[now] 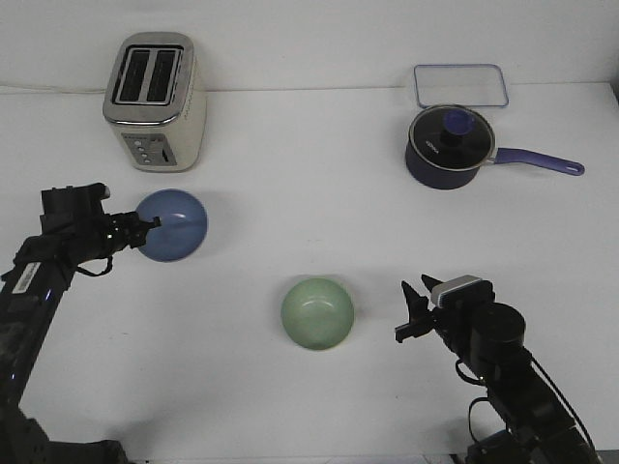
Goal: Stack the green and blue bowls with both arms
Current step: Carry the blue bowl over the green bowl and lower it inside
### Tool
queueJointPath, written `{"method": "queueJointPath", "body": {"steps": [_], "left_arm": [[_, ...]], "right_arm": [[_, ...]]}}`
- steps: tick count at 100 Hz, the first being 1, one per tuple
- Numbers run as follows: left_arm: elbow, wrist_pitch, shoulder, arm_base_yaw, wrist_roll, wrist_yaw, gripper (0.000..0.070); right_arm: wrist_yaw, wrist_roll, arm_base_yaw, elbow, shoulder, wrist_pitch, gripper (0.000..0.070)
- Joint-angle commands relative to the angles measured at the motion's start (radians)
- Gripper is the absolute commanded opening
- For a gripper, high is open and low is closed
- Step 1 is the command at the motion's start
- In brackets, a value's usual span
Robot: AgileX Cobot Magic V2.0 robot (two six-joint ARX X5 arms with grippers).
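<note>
The blue bowl [174, 224] is held up off the white table [309, 193], left of the middle. My left gripper [148, 225] comes in from the left and its tips are at the bowl's left rim. I cannot tell whether they pinch the rim. The green bowl [317, 313] sits upright near the front middle. My right gripper [405, 311] is to the right of the green bowl and points at it. It is open and empty, with a gap between it and the bowl.
A silver toaster [155, 101] stands at the back left, behind the blue bowl. A dark navy pot [449, 147] with a purple handle and a clear flat lid [461, 85] are at the back right.
</note>
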Motion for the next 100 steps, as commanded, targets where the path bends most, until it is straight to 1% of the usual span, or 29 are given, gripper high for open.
{"method": "queueJointPath", "body": {"steps": [1, 7, 15, 21, 38, 44, 53, 58, 69, 78, 88, 91, 93, 96, 100], "left_arm": [[0.022, -0.03, -0.025, -0.021, 0.02, 0.09, 0.0012], [0.022, -0.065, -0.061, -0.063, 0.034, 0.119, 0.0012], [0.022, -0.113, -0.098, -0.143, 0.059, 0.122, 0.0012], [0.022, -0.124, -0.112, -0.22, 0.072, 0.121, 0.0012], [0.022, -0.105, -0.1, -0.471, 0.072, 0.119, 0.0012], [0.022, -0.099, -0.085, -0.549, 0.072, 0.107, 0.0012], [0.022, -0.085, -0.059, -0.65, 0.068, 0.041, 0.0012], [0.022, -0.068, -0.043, -0.688, 0.068, 0.013, 0.0012], [0.022, -0.02, -0.006, -0.743, 0.057, 0.007, 0.0012], [0.022, 0.006, 0.028, -0.766, 0.057, -0.04, 0.0012], [0.022, 0.03, 0.068, -0.778, 0.058, -0.035, 0.0019], [0.022, 0.037, 0.079, -0.782, 0.06, -0.034, 0.0034], [0.022, 0.042, 0.085, -0.784, 0.063, -0.034, 0.0061], [0.022, 0.047, 0.091, -0.785, 0.069, -0.034, 0.012], [0.022, 0.057, 0.097, -0.788, 0.08, -0.034, 0.0225]], "right_arm": [[-0.001, 0.01, 0.006, 0.009, 0.006, 0.009, 0.0261], [-0.001, 0.01, 0.006, 0.009, 0.006, 0.009, 0.0261], [-0.001, 0.01, 0.006, 0.009, 0.006, 0.009, 0.0261], [-0.001, 0.01, 0.006, 0.009, 0.006, 0.009, 0.026], [-0.004, 0.011, 0.006, 0.009, 0.006, 0.008, 0.0261], [-0.004, 0.014, 0.006, 0.009, 0.006, 0.008, 0.0261], [-0.004, 0.014, 0.006, 0.009, 0.005, 0.008, 0.0261], [-0.004, 0.014, 0.006, 0.009, 0.006, 0.008, 0.0261], [-0.004, 0.014, 0.006, 0.009, 0.006, 0.008, 0.0261], [-0.004, 0.014, 0.006, 0.009, 0.006, 0.008, 0.026], [-0.004, 0.014, 0.006, 0.009, 0.006, 0.008, 0.0261], [-0.004, 0.014, 0.006, 0.009, 0.006, 0.008, 0.0261], [-0.004, 0.014, 0.006, 0.009, 0.006, 0.008, 0.0261], [-0.004, 0.014, 0.006, 0.009, 0.006, 0.008, 0.0261], [-0.004, 0.013, 0.006, 0.009, 0.006, 0.008, 0.026]]}}
